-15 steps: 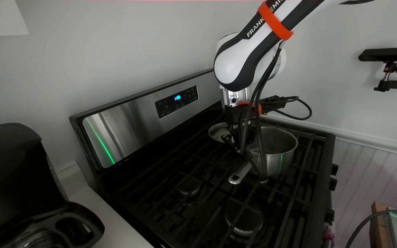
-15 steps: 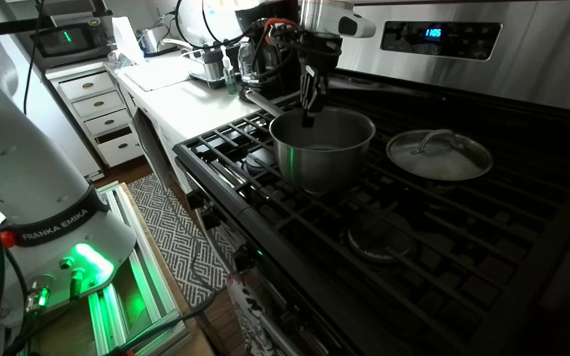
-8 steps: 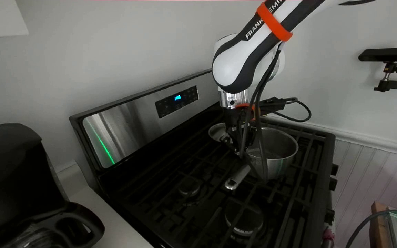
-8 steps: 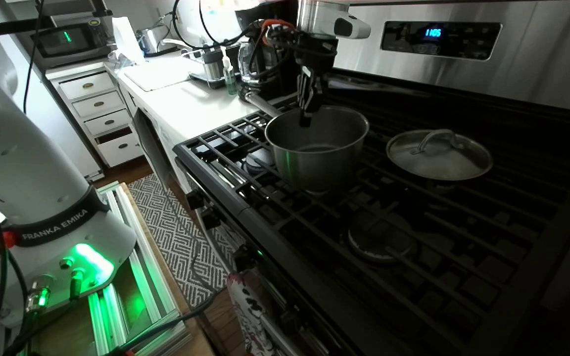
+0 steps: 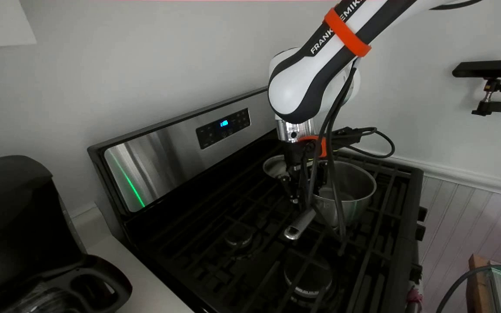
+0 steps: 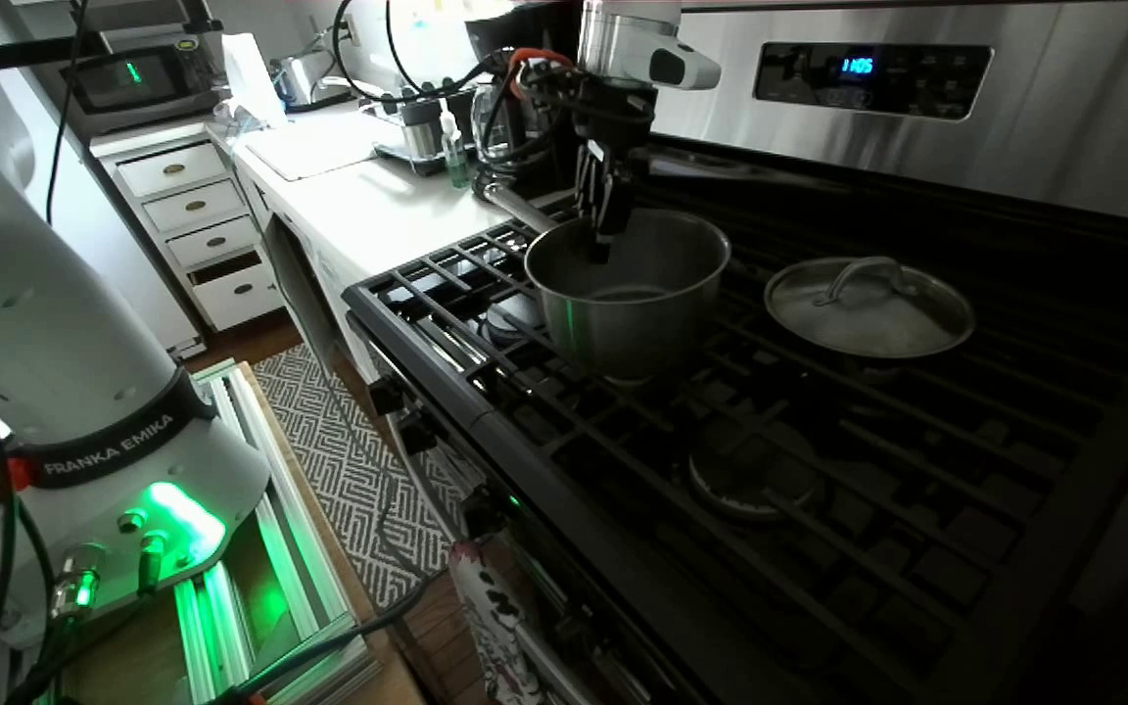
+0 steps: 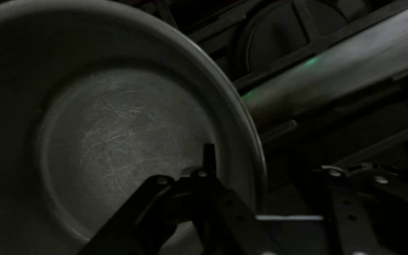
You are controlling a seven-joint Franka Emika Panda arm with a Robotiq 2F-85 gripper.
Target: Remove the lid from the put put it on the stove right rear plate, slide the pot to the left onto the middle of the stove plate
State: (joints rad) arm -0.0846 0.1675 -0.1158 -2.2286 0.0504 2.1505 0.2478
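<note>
The steel pot (image 6: pixel 628 333) stands uncovered on the black grates of the stove (image 6: pixel 564 431), its long handle (image 5: pixel 300 224) sticking out over them. Seen in the wrist view, the inside of the pot (image 7: pixel 129 138) is bare and scratched. My gripper (image 7: pixel 253 161) is open and straddles the pot's rim near the handle, one finger over the inside and one outside; the rim shows between them with gaps. In an exterior view the gripper (image 6: pixel 601 250) dips just below rim height. The lid (image 6: pixel 868 313) lies flat on the rear grate beside the pot, its arched grip upward.
Behind the grates rises the stove's back panel (image 5: pixel 168 161) with a blue display. A black coffee maker (image 5: pixel 11 217) stands on the counter beside the stove. Arm cables (image 5: pixel 339 217) hang in front of the pot. A towel (image 6: pixel 491 607) hangs at the stove's front.
The pot has shifted slightly, toward its handle side, between the oldest frames and the middle ones. My gripper has sunk a little and its jaws have spread apart. The lid has stayed put.
</note>
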